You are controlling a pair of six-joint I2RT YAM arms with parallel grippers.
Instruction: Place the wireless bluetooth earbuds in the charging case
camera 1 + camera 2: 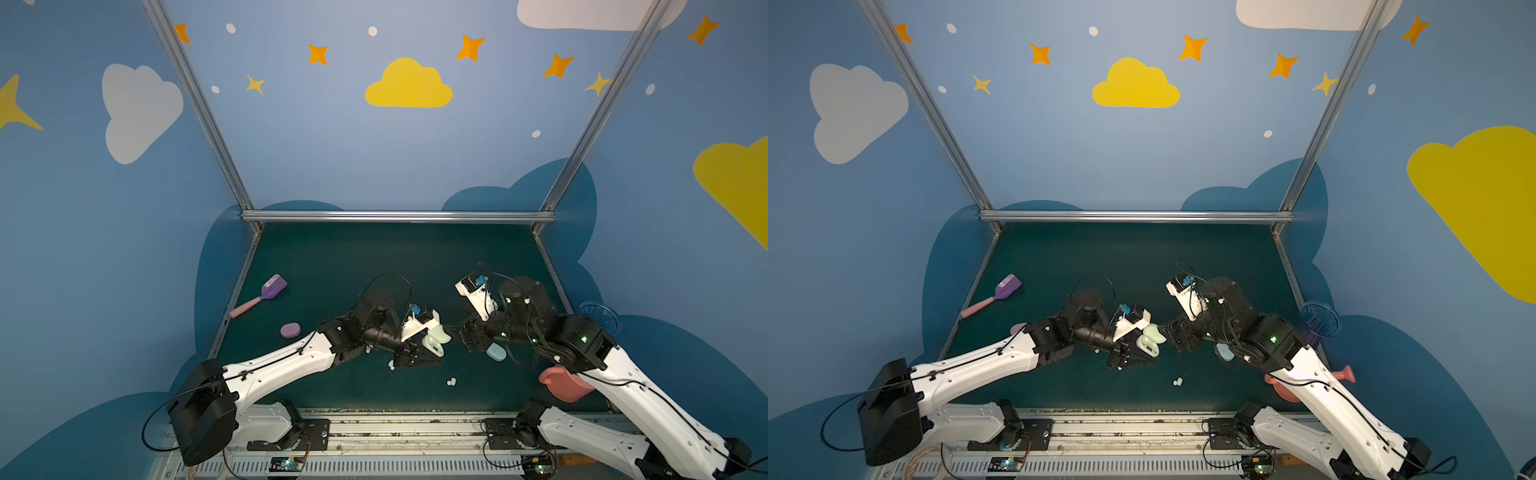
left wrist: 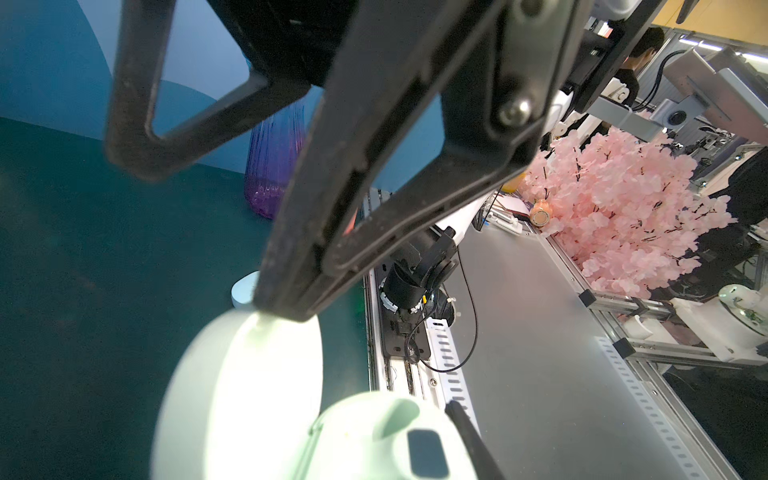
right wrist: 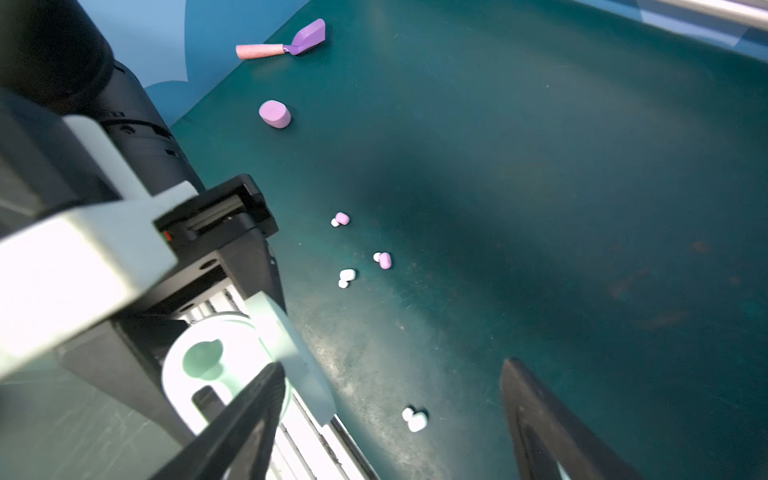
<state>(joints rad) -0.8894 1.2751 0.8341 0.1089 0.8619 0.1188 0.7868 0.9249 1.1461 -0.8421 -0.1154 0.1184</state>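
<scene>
Mint-green charging case, lid open, sits clenched in the left tool; the right tool gapes empty beside it. Earbuds lie loose on the counter. A pale bud, pinched squarely, should suit the seemingly vacant socket.
</scene>
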